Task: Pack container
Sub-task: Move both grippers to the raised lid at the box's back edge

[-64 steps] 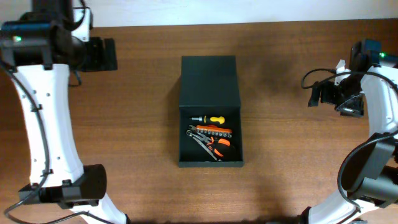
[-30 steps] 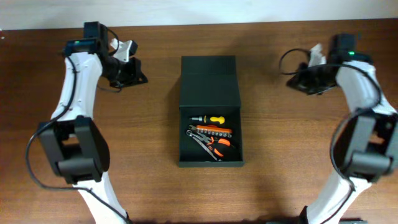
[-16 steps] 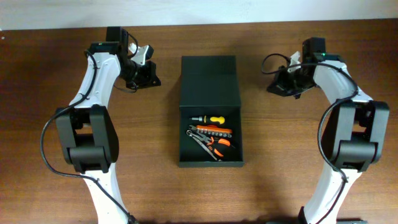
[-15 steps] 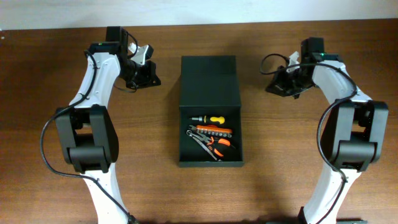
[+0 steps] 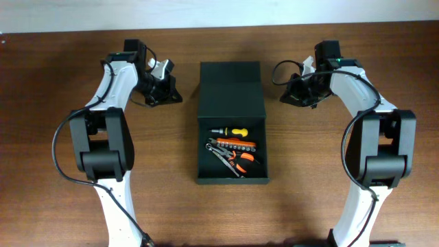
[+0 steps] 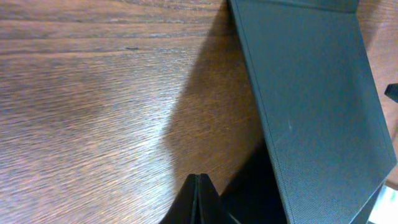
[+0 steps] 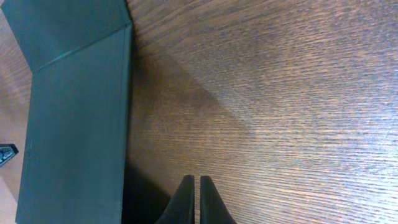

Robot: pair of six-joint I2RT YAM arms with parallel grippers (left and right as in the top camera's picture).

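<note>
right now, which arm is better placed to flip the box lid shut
Right, but barely. Both pincers are shut and flank the open lid of the box; the right pincer looks a touch nearer its edge than the left pincer.

The dark brown, wood-grained desk (image 5: 309, 171) I work at carries a matte black rectangular box (image 5: 231, 89) with a hinged flap lid, resting squarely at its centre, the flap open toward the far edge.
</note>
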